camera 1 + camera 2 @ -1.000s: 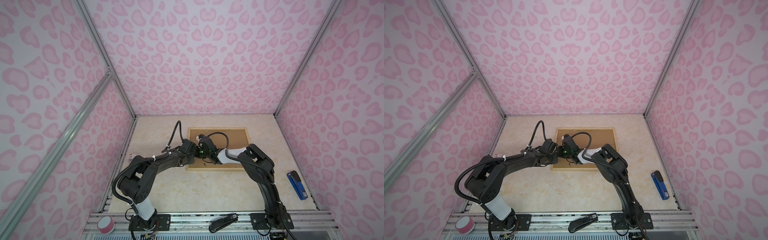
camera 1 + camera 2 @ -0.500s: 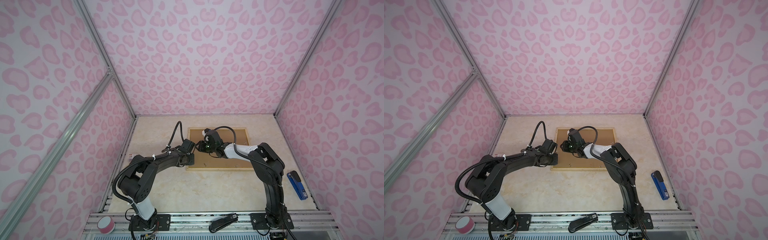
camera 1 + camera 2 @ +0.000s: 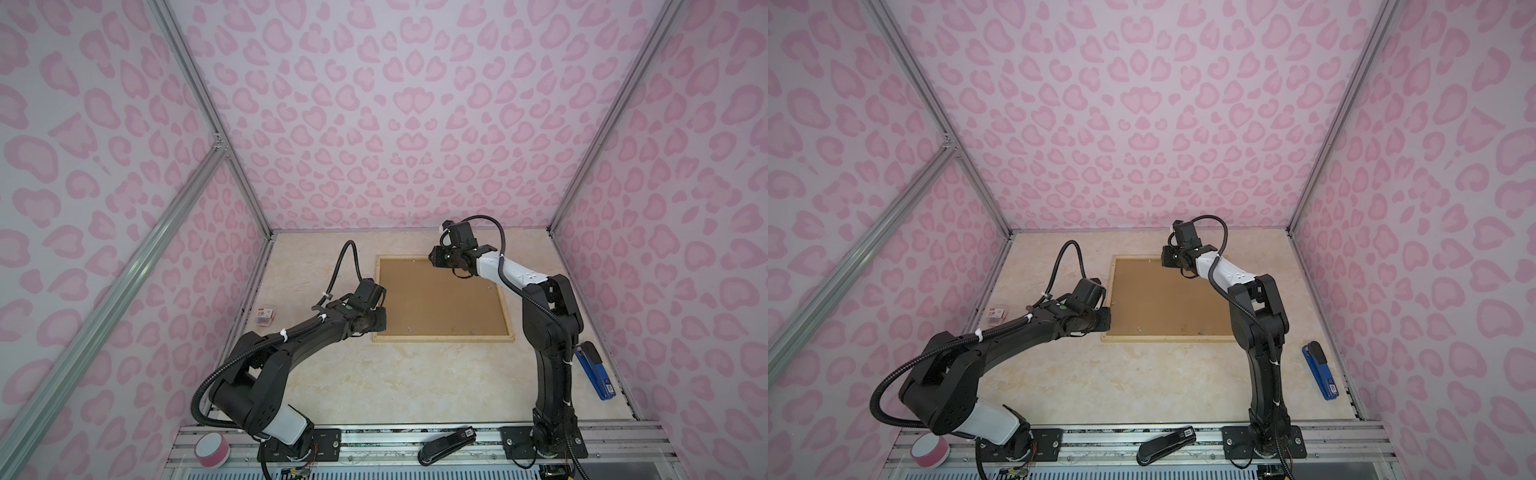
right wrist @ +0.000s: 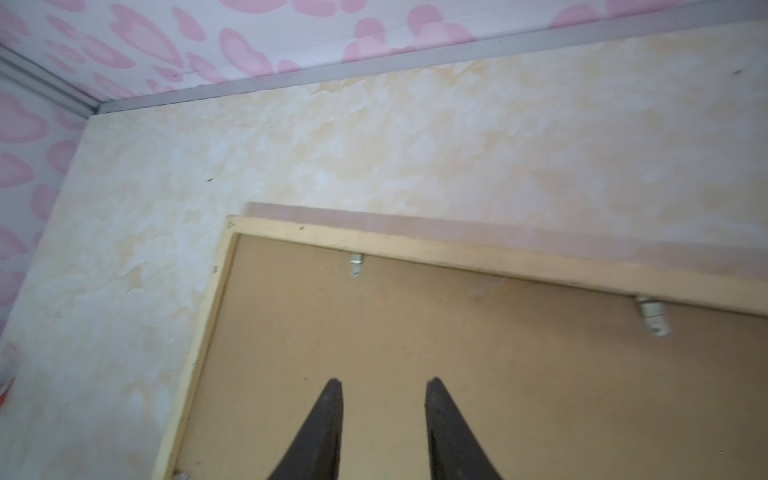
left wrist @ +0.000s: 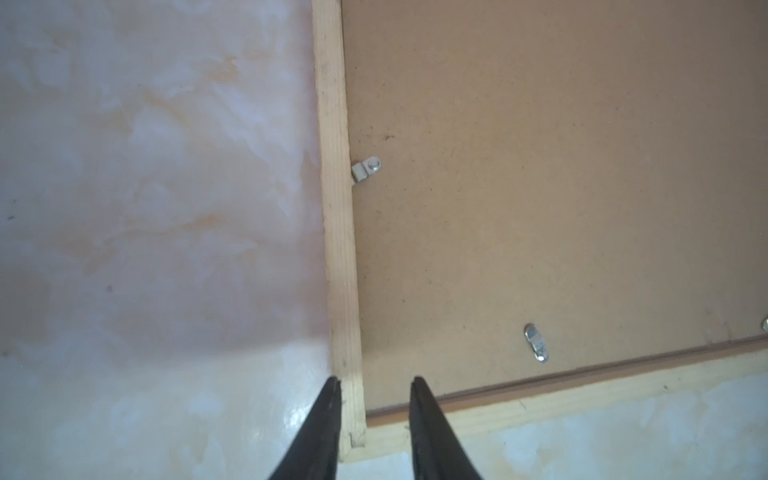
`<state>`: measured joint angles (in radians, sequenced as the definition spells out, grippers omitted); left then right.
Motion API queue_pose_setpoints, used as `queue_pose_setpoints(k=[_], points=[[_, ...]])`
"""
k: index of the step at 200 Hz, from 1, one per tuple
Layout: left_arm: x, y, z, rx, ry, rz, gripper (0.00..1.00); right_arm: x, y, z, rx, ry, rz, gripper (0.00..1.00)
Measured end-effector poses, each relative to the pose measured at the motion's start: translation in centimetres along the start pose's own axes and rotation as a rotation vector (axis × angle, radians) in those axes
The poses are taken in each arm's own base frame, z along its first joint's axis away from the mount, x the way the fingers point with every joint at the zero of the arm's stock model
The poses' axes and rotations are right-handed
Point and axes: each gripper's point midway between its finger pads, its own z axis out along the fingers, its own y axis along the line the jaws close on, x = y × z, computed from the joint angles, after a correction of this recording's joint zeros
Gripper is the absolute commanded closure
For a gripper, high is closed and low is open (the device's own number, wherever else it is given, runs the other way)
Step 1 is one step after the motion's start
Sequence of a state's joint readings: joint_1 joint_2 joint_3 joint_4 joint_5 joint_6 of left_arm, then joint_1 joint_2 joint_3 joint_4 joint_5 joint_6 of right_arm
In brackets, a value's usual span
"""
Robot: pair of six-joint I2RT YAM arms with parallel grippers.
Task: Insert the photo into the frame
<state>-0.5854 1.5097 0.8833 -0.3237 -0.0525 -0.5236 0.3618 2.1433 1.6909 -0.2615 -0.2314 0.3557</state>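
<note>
The frame of pale wood lies face down mid-table in both top views, with a brown backing board filling it. The photo is hidden. My left gripper is low at the frame's near left corner. It is open, its fingers astride the left strip without clamping it. My right gripper hangs open above the board near the frame's far strip, with nothing between its fingers.
Small metal clips sit along the board's edges. A blue stapler lies at the right wall, and a small staple box by the left wall. On the front rail are a black stapler and a pink tape roll.
The grippers have parted from where they met over the board's left side. The right one rose toward the far edge, the left rose slightly by the near left corner. Both jaws opened wider.
</note>
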Motion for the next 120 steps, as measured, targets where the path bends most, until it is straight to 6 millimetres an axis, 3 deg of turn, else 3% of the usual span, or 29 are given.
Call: queue_pose_setpoints(k=[27,51,69,91,120], points=[[1.6,0.3,-0.6,0.006,0.011,-0.016,0.73,-1.8,-2.9,2.9,0.041,0.030,-0.012,0.65],[2.8,0.9,-0.5,-0.002,0.029,-0.045,0.75,-2.0,-4.5,5.4,0.066,0.073,-0.027,0.65],[3.9,0.3,-0.3,0.028,0.061,-0.053,0.77,-2.2,-5.5,6.9,0.078,0.097,-0.029,0.65],[5.0,-1.1,-0.1,0.057,0.086,-0.046,0.78,-2.7,-6.6,8.0,0.089,0.110,-0.027,0.65],[6.8,-2.2,1.0,0.070,0.145,-0.047,0.80,-2.0,-8.0,8.3,0.106,0.150,-0.022,0.65]])
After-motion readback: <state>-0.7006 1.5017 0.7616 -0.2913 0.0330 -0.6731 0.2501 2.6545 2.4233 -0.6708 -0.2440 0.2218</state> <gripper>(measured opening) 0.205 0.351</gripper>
